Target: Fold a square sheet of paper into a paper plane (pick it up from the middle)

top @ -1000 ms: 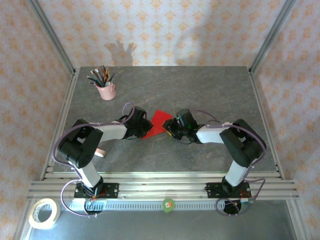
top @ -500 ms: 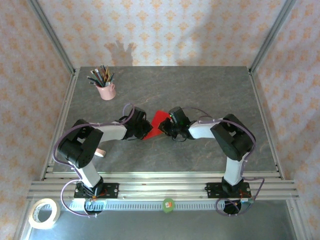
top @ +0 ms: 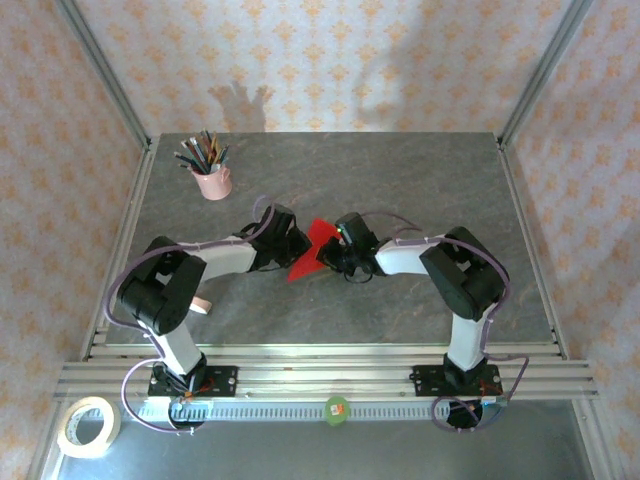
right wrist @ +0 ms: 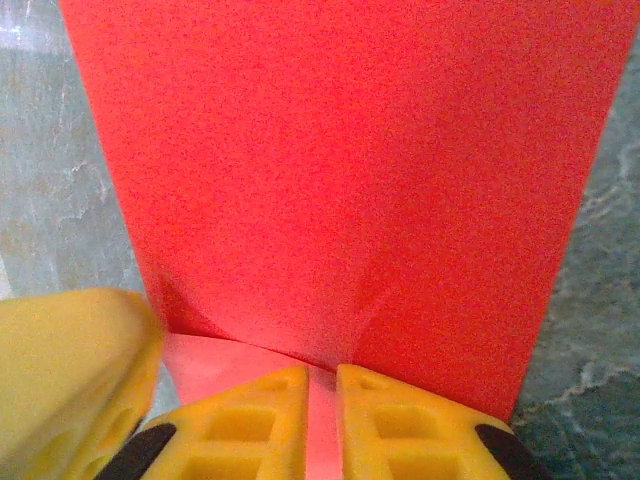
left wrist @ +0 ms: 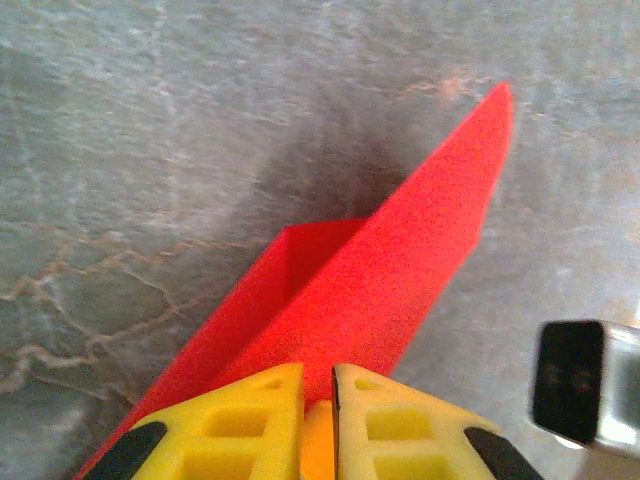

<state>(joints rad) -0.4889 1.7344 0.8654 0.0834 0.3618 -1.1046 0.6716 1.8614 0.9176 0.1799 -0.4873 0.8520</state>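
Observation:
The red paper plane (top: 314, 249), a folded sheet with a pointed end, sits at the table's middle between my two grippers. My left gripper (top: 297, 250) is shut on its left edge. In the left wrist view the yellow fingers (left wrist: 262, 420) pinch the fold, and the paper plane (left wrist: 400, 270) runs up to a tip at the upper right. My right gripper (top: 335, 256) is shut on the right edge. In the right wrist view its fingers (right wrist: 400, 420) clamp the paper plane (right wrist: 340, 170), which spreads wide above them. A yellow finger of the left gripper (right wrist: 70, 370) shows beside it.
A pink cup (top: 212, 181) of pencils stands at the back left. A tape roll (top: 88, 427) lies off the table at the near left. A small pale object (top: 202, 305) rests by the left arm. Metal frame posts border the grey table (top: 420, 180).
The right gripper moved left onto the paper and shut on it. The left gripper shut too and shifted slightly right and back. The paper now stands more upright between them.

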